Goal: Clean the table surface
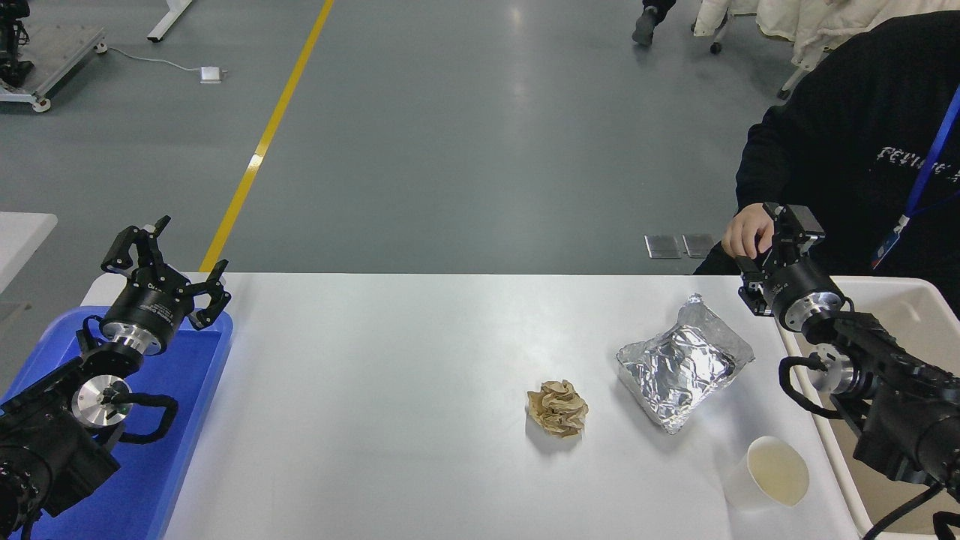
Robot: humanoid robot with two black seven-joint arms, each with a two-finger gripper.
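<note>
The white table surface [390, 375] carries three loose items. A crumpled brown paper ball [557, 407] lies near the middle, a crinkled silver foil bag [682, 364] sits to its right, and a white paper cup [772, 472] stands upright at the front right. My right gripper [769, 244] hovers at the table's far right edge, behind and above the foil bag, touching none of the items. My left gripper [180, 251] is held open and empty over the far end of the blue tray.
A blue plastic tray [187, 390] sits at the table's left end under the left arm. A beige bin [911, 300] stands at the right end under the right arm. A person in black sits at the far right, one hand [745, 232] right beside my right gripper.
</note>
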